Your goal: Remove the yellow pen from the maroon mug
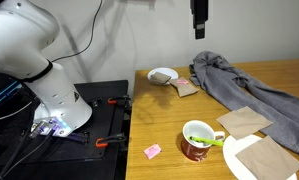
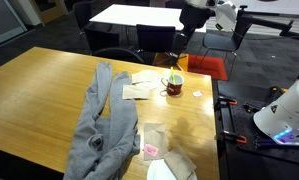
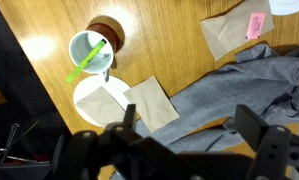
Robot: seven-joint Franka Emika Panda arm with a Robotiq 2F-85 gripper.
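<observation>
The maroon mug [image 1: 199, 142] stands upright on the wooden table near its front edge, white inside. The yellow pen [image 1: 197, 137] leans inside it. In the wrist view the mug [image 3: 101, 30] is at the upper left, with the pen [image 3: 85, 63] slanting across its white inside and over the rim. The mug also shows in an exterior view [image 2: 174, 86]. My gripper [image 1: 199, 20] hangs high above the table, open and empty. In the wrist view its fingers [image 3: 189, 125] frame the grey cloth, well away from the mug.
A crumpled grey cloth [image 1: 239, 85] covers much of the table. A white plate [image 1: 162, 75] sits at the far edge. A white plate [image 1: 234, 152] and brown napkins [image 1: 245, 120] lie beside the mug. A small pink packet [image 1: 152, 150] lies near the table corner.
</observation>
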